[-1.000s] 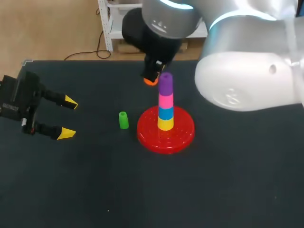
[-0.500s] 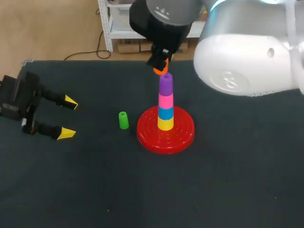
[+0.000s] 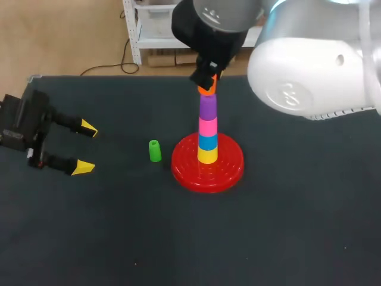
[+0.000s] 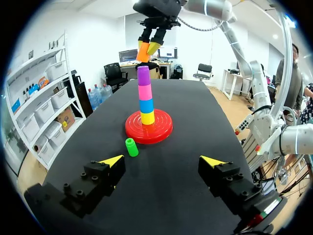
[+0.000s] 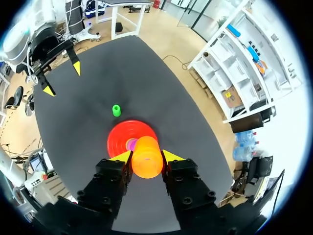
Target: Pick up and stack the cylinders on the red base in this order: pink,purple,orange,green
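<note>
My right claw (image 5: 146, 156) grips the orange cyl (image 3: 206, 89) from both sides; the purple cyl (image 3: 207, 108) sits just under it. Best I centre it first, lower straight, then let go.

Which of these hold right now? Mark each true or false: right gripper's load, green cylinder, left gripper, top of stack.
1. The right gripper is shut on the orange cylinder. True.
2. The green cylinder is on the stack. False: it sits on the table, beside the red base.
3. The left gripper is open and empty. True.
4. The pink cylinder tops the stack. False: the purple cylinder sits on it.
</note>
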